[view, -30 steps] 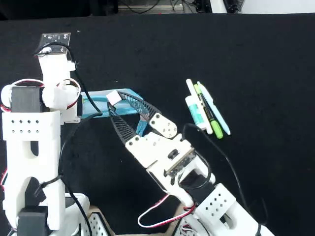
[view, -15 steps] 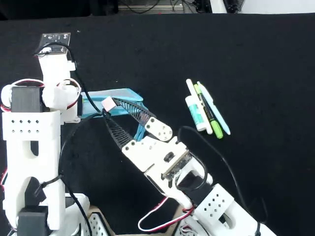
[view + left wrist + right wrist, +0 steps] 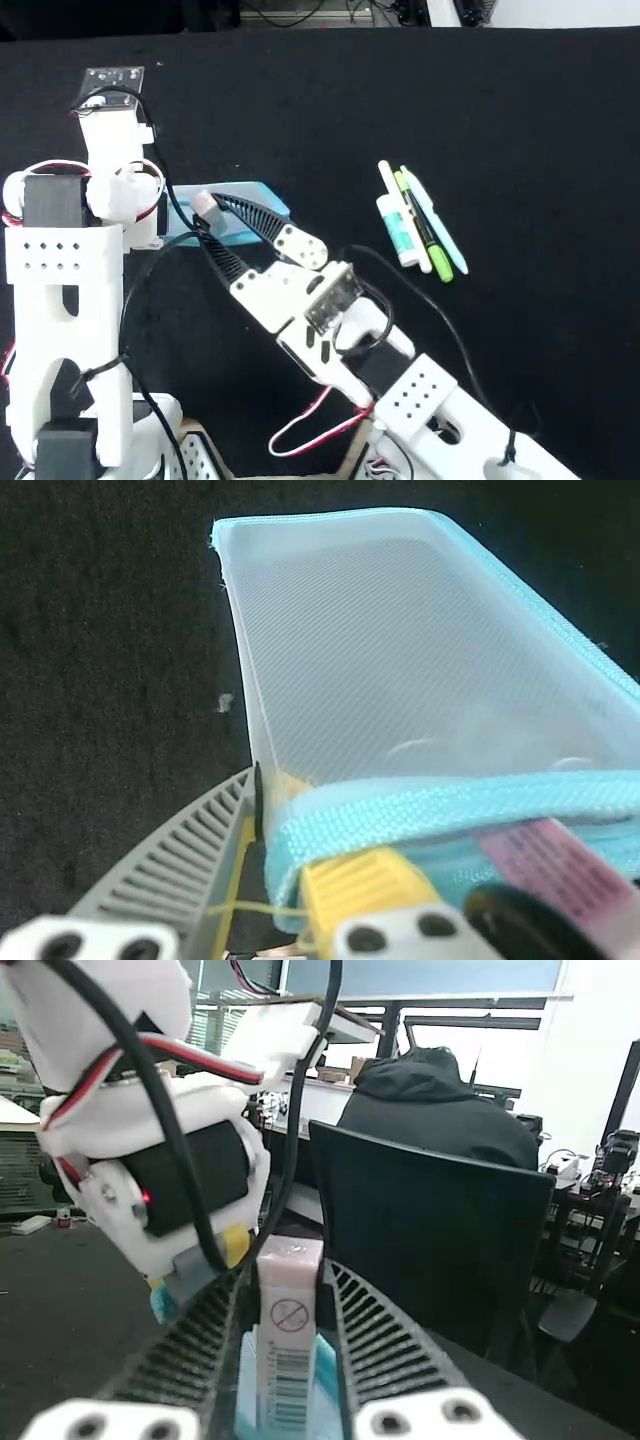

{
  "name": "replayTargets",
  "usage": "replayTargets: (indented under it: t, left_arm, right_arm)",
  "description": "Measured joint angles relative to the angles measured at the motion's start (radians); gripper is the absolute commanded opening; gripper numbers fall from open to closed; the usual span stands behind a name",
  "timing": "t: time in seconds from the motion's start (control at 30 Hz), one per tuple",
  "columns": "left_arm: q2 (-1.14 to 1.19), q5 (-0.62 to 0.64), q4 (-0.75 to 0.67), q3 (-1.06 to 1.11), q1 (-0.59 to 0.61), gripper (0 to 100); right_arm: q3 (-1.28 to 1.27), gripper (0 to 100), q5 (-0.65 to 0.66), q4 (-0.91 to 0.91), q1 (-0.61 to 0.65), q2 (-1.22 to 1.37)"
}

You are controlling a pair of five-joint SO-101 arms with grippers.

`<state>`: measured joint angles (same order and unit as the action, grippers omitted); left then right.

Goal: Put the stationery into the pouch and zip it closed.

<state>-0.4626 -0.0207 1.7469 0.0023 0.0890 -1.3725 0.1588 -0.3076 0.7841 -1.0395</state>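
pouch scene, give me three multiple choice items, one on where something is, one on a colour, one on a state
1. Where are the loose pens?
A) on the table, apart from the pouch
B) inside the pouch
C) stacked on top of the pouch

2. What colour is the pouch?
A) red
B) light blue
C) black

3. What state is the right claw in?
A) open and empty
B) shut on a pink block
C) shut on a pen

Answers:
1 A, the pens lie together on the black table, off to one side of the pouch.
2 B, its mesh and edging show light blue.
3 B, the block sits pinched between both fingers.
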Motion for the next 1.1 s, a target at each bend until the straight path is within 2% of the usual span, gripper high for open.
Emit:
replayTargets:
  t: [0.5,0.8,0.93,1.1]
  left_arm:
    - [0.000,-0.028,0.002,0.000,0.000,3]
    - [0.002,-0.028,0.003,0.000,-0.003,3]
    - [0.002,-0.028,0.003,0.000,-0.003,3]
    - [0.002,-0.028,0.003,0.000,-0.003,3]
  right_arm:
    - [-0.011,1.2,0.000,-0.005,0.002,-0.003]
    - [-0.167,1.1,0.000,0.005,0.002,-0.236]
    - [-0.166,1.1,0.000,0.138,0.002,-0.327]
    - [-0.066,1.3,0.000,0.442,0.002,-0.408]
